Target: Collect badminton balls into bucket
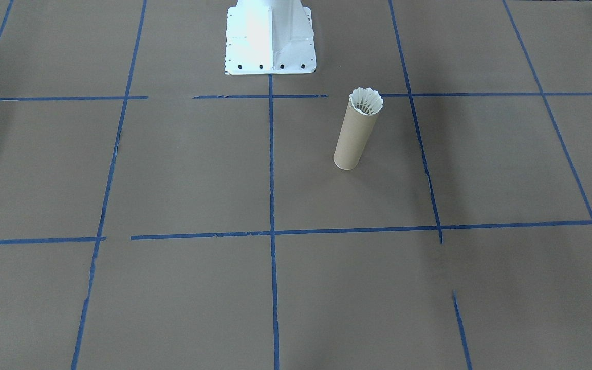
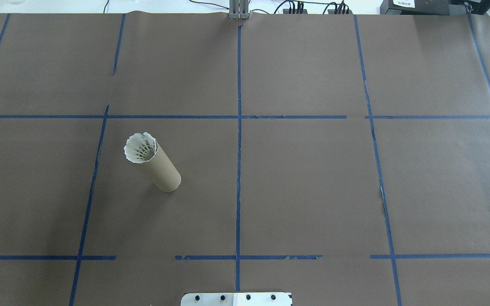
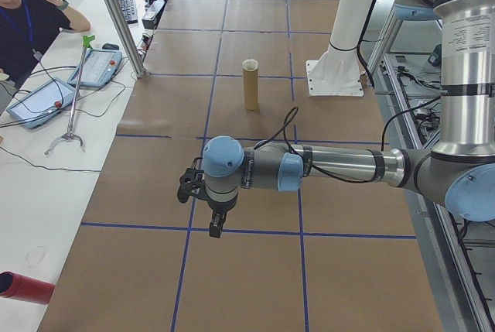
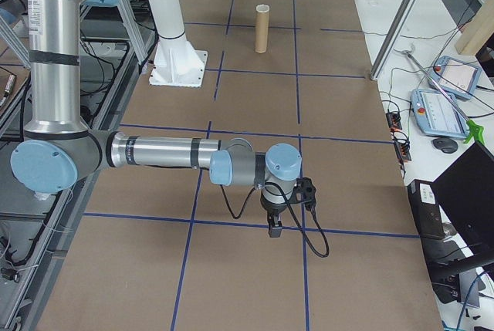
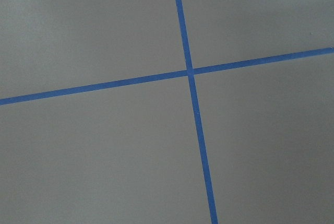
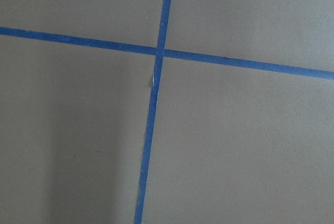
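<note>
Nearest to the side camera at the robot's left, the left gripper [image 3: 214, 231] hangs low over the table [image 3: 255, 278], pointing down at a crossing of blue tape lines [image 3: 188, 229]. Whether its fingers are apart or together I cannot tell, because it shows only in this side view. The same holds for the right gripper [image 4: 275, 231] at the other end of the table: it also points down above a tape crossing, and its state cannot be read. Neither wrist camera shows any fingers, only brown paper and tape.

Going outward from the grippers, the cardboard tube [image 2: 158, 165] stands upright and alone, its long axis vertical and its mouth facing up. It is in the robot's left half of the table, in the square just left of the centre tape line, not far in front of the white base [image 2: 236, 298]. The shuttlecock [image 2: 141, 148] already sits in the mouth of the tube, with the feather skirt spreading at the rim and the cork end down inside, out of sight.

Both grippers are well apart from the tube, and neither shows in the overhead view. Since the tube stands on the left side, the left arm seems to be the nearer one. I see no other shuttlecock lying on the table, so in my judgement the collecting is finished or almost finished, and no further reach toward the tube seems needed.
</note>
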